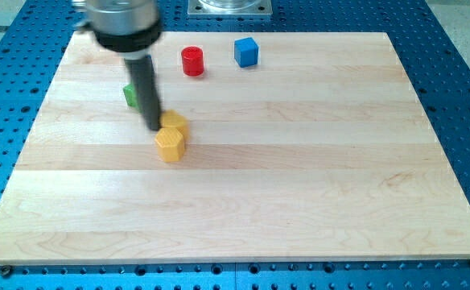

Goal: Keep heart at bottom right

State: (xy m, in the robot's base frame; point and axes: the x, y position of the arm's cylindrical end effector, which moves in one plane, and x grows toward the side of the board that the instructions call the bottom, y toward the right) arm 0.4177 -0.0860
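Note:
My tip (155,127) rests on the board at the view's upper left, touching or almost touching the left side of a yellow block (175,123). A second yellow block (170,146), with a hexagonal top, lies just below it and against it. A green block (129,95) sits behind the rod to its left, partly hidden. A red cylinder (192,61) and a blue cube (246,51) stand near the view's top edge. The upper yellow block is the heart.
The wooden board (299,185) lies on a blue perforated table (468,97). A metal base plate (229,7) sits at the view's top centre. The arm's dark body (122,24) hangs over the board's top left corner.

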